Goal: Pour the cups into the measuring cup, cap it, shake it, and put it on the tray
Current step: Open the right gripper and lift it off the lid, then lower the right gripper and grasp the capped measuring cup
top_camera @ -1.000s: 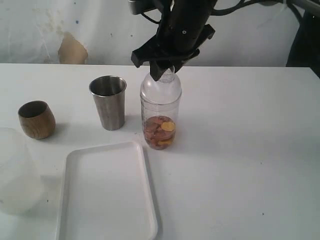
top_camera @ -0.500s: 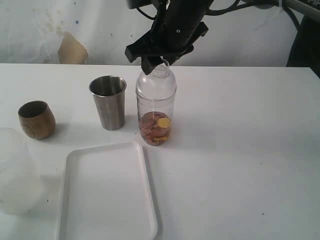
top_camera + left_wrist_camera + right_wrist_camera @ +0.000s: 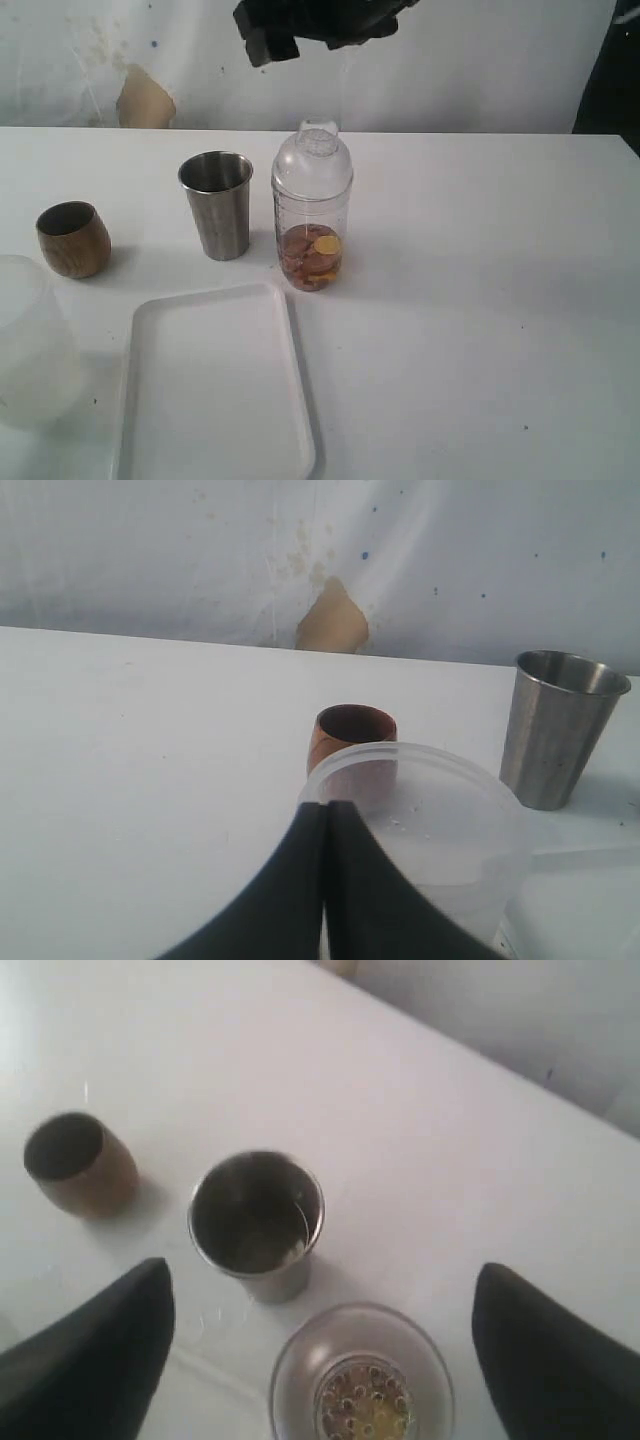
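Note:
The measuring cup stands upright on the table with brown and yellow pieces in its bottom. The clear domed cap sits on it. My right gripper hangs open well above the cap, touching nothing. In the right wrist view the cap lies straight below the right gripper, between its spread fingers. The steel tumbler stands left of the measuring cup, and the wooden cup further left. The white tray lies empty in front. My left gripper is shut on nothing.
A frosted plastic container stands at the front left, beside the tray. In the left wrist view this container is right behind the shut fingers, with the wooden cup and the tumbler beyond it.
My right gripper has let go of the cap's knob, opened wide and risen away. The capped measuring cup was shifted slightly left and now stands free. The left gripper has stayed still.

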Robot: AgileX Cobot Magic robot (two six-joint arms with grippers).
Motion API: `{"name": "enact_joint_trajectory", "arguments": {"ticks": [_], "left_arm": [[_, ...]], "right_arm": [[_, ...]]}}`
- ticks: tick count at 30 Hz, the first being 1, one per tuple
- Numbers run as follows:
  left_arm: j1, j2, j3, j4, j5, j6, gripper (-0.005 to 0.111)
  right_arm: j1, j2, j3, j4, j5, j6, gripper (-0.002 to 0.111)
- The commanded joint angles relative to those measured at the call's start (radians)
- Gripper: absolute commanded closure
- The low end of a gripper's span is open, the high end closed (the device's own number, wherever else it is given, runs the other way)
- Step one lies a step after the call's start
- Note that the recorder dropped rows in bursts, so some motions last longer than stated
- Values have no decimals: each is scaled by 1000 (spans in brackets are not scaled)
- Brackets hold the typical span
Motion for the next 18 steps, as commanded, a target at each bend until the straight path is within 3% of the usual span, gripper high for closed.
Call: {"name": "enact_joint_trajectory", "arguments": {"ticks": [1,4,5,8,12,18], "left_arm": [[-6,-4,5,6,-2,1,107],[-6,-4,5,8,-1,1,107],[-6,-4,5,8,-1,1,107],[-6,-4,5,8,-1,1,107],[-6,-4,5,8,-1,1,107],[-6,-4,5,8,-1,1,107]], "right_arm": [[19,-187,333,13,-404,8,34],[39,-278,604,13,-780,-4,34],[48,-308,775,13,-1032,6,34],[68,-294,965,13,-1349,16,34],[98,-199,1074,6,-1684,25,34],[112,-33,1069,15,-1921,31,34]]}}
